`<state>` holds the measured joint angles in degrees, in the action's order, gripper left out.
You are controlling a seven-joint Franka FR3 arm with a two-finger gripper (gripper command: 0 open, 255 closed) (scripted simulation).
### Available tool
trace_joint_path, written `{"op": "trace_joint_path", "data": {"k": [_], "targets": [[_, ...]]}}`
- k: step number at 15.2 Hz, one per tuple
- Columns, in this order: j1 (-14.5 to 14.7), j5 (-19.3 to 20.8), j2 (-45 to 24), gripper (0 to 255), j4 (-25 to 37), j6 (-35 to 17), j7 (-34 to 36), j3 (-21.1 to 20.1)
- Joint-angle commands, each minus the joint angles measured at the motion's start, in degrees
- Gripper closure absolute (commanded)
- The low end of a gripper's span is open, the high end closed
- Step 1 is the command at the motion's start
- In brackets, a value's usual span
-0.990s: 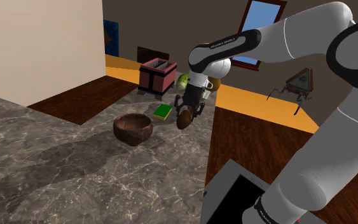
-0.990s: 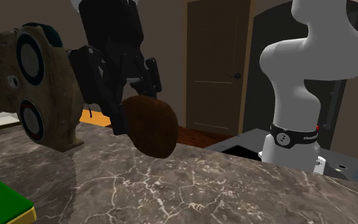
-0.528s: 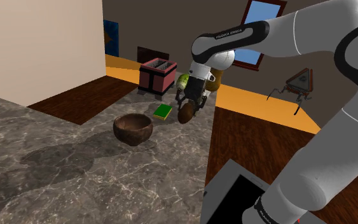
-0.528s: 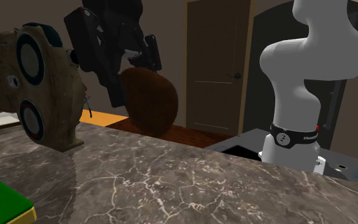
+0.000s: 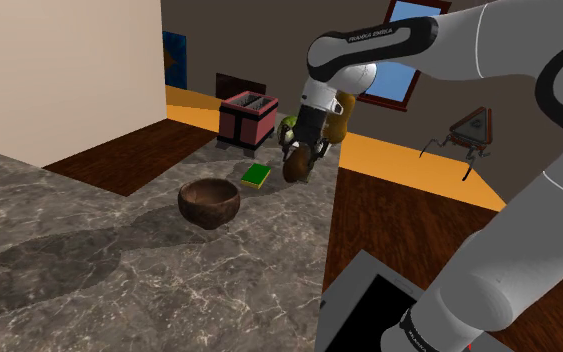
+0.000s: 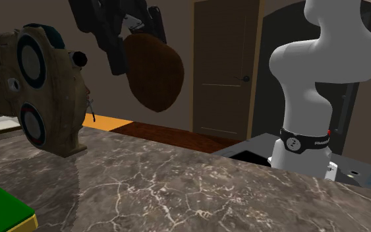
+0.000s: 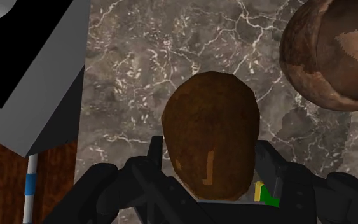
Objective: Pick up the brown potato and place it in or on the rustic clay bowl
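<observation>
My gripper (image 5: 297,160) clasping potato (image 5: 295,170) hangs well above counter (image 5: 119,270), air under me free. Mouth of bowl (image 5: 209,203) open from above. Green sponge (image 5: 257,176) lies flat between bowl and me; red toaster (image 5: 247,118) stands taller behind it, well apart from bowl.

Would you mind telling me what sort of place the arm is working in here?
Probably a home kitchen: a veined, marble-patterned countertop carries a pink two-slot toaster and a green sponge, and a panelled interior door stands beyond it.

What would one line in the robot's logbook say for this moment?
gripper: shut on potato | potato: brown, held clear above counter | bowl: on counter, apart from potato | step: placing not yet done
</observation>
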<state>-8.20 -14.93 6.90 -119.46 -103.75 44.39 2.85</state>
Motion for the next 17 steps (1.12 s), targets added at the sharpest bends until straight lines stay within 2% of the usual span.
{"op": "trace_joint_path", "data": {"k": [1, 3, 9, 17], "targets": [[0.01, 0.10, 0.30, 255, 1.28, 1.54, 0.46, -0.02], [0.00, 0.18, 0.51, 255, 2.22, 2.65, 0.72, 0.01], [3.57, -1.31, -5.38, 255, 8.46, 1.11, 7.72, -4.04], [8.36, -1.26, -15.80, 255, 20.87, 0.51, 17.05, -8.39]]}}
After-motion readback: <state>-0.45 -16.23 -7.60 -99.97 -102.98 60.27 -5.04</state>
